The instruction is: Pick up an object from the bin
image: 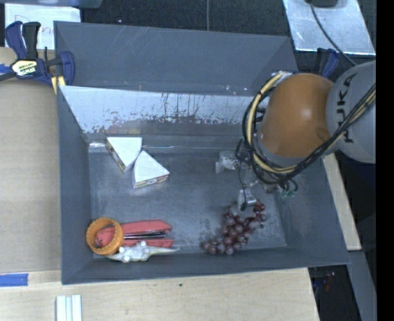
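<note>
My gripper (247, 199) hangs below the orange dome at the bin's right side, its tips just above the upper end of a bunch of dark purple grapes (235, 233) that lies on the floor near the front right corner. The dome and cables hide most of the gripper. Nothing shows between its tips.
A white wedge-shaped box (138, 160) lies at the back left. At the front left sit an orange tape roll (104, 235), a red stapler (145, 230) and a small white thing (135, 252). The arm reaches in from the right.
</note>
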Available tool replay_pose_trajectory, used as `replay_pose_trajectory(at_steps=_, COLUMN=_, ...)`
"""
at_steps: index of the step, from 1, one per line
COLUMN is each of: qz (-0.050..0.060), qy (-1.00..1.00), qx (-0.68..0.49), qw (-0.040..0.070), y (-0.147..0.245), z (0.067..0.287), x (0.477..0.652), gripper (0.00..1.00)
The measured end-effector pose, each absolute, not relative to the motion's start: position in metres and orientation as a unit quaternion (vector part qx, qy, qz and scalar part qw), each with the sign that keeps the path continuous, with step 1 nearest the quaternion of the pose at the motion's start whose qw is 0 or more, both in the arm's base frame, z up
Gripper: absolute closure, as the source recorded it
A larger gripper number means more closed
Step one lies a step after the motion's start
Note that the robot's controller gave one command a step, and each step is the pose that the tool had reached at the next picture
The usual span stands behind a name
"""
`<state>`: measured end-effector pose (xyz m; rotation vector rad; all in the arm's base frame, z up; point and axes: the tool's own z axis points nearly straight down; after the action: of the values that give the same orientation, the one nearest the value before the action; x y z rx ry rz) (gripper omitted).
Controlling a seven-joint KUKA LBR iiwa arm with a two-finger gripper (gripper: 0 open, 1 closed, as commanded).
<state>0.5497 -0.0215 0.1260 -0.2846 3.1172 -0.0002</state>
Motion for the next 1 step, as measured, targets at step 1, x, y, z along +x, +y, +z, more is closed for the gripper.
replay_pose_trajectory(at_steps=1, qz=0.000, qy=0.967, qx=-0.255, qw=0.006, y=-0.0661, z=0.1093, x=0.5302, gripper=0.00)
